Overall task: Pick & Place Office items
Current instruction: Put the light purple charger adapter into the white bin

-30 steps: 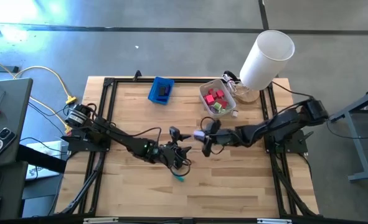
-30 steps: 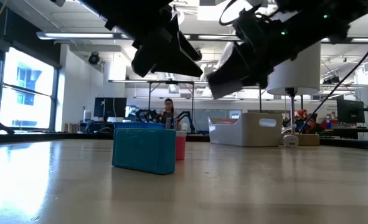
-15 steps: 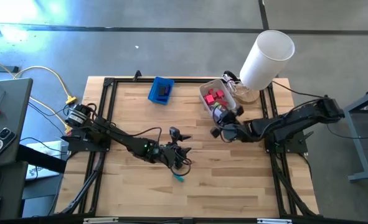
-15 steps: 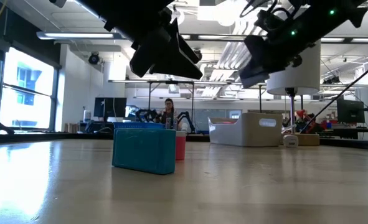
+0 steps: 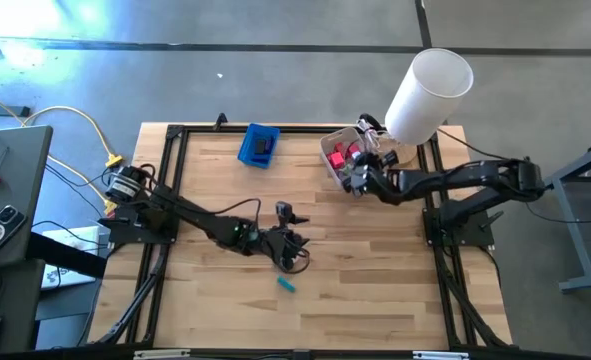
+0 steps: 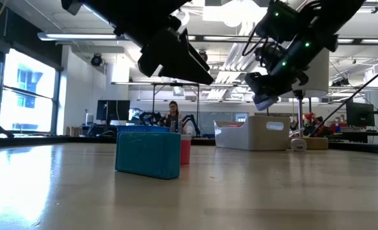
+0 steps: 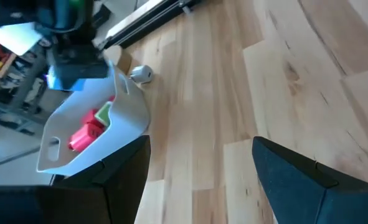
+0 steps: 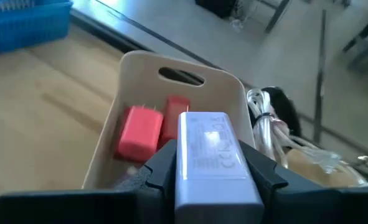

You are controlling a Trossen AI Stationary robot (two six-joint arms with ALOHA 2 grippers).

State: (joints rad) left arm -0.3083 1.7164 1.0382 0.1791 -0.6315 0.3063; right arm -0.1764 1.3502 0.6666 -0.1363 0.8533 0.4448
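Holding a white rectangular block (image 8: 213,163) with unreadable print, right hand (image 8: 212,177) hovers over opaque off-white bin (image 8: 171,87); left hand (image 5: 293,247) wide above bench (image 5: 375,290).

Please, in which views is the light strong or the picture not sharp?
High view: even light, with glare on the floor at upper left. Low view: bright ceiling lamps and windows leave both arms as dark silhouettes, and the blue tray looks soft. Right wrist view: the white block in the right end effector is blurred, washed pale.
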